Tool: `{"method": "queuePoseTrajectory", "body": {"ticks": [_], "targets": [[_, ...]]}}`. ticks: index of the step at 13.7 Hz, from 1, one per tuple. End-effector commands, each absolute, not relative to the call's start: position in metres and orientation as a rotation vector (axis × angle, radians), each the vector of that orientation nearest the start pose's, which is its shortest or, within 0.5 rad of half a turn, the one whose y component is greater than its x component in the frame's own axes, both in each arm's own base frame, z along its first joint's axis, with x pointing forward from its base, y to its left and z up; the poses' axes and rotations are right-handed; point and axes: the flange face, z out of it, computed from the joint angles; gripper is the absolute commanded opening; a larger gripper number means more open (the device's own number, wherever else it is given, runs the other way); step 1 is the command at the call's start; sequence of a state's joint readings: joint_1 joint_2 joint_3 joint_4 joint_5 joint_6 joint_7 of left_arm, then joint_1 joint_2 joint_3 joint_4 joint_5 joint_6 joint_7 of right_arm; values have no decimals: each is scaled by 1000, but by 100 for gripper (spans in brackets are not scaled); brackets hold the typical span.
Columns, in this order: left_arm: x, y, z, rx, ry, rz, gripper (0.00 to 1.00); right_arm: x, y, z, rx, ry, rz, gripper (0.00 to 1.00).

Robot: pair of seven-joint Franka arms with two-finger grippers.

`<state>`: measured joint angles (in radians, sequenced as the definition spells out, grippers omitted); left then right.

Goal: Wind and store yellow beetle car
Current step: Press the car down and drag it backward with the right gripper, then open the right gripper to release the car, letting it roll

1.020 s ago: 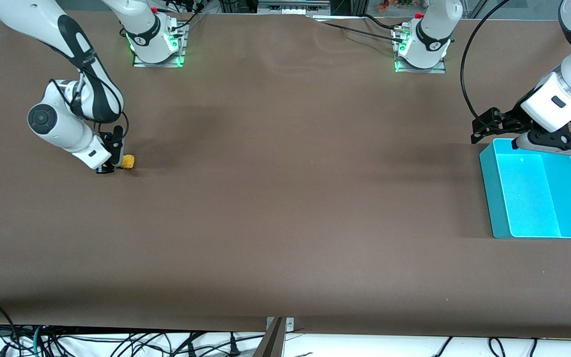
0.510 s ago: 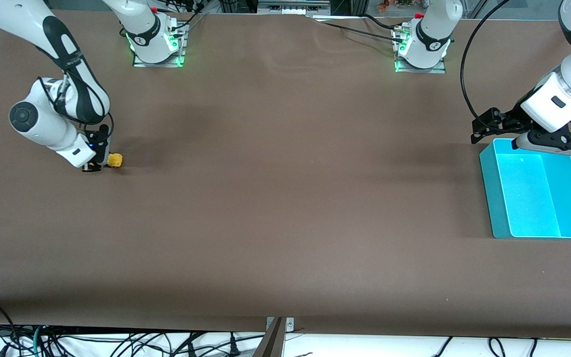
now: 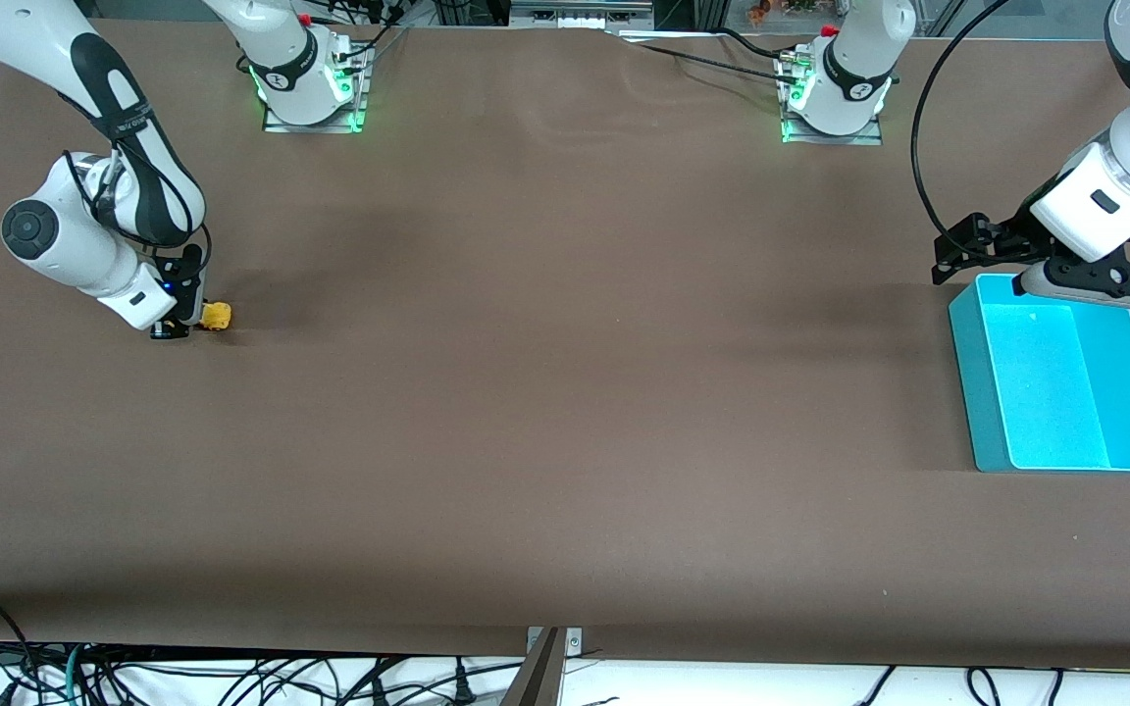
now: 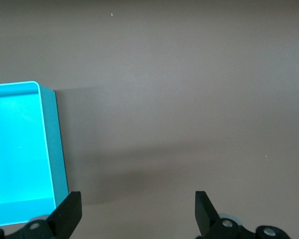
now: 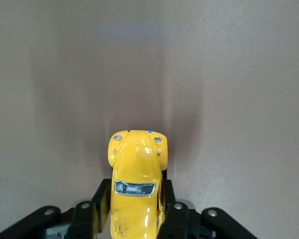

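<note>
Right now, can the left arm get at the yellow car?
Probably not: the yellow car is clamped in the right gripper at the right arm's end, while the open left gripper waits by the bin.

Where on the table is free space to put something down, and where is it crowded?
Bare brown table runs from the yellow beetle car, clamped in the right gripper at the right arm's end, to the turquoise bin. It is crowded only at the bin's rim, where the left gripper hangs, jaws open.
</note>
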<state>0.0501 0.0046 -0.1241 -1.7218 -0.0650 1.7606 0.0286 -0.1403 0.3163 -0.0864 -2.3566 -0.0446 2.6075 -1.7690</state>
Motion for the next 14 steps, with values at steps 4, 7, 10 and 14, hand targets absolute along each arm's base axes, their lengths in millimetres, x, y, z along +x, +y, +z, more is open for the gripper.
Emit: {"method": "queuePoseTrajectory", "body": {"ticks": [4, 7, 10, 14], "targets": [[569, -48, 572, -3225, 176, -48, 100, 480, -121, 161, 2222, 2315, -184, 20], [569, -48, 572, -3225, 176, -48, 100, 483, -116, 165, 2203, 2326, -172, 94], [569, -48, 572, -3225, 176, -48, 100, 491, -105, 188, 2176, 2331, -146, 100], [569, -48, 572, -3225, 176, -48, 100, 492, -105, 198, 2190, 2338, -163, 100]]}}
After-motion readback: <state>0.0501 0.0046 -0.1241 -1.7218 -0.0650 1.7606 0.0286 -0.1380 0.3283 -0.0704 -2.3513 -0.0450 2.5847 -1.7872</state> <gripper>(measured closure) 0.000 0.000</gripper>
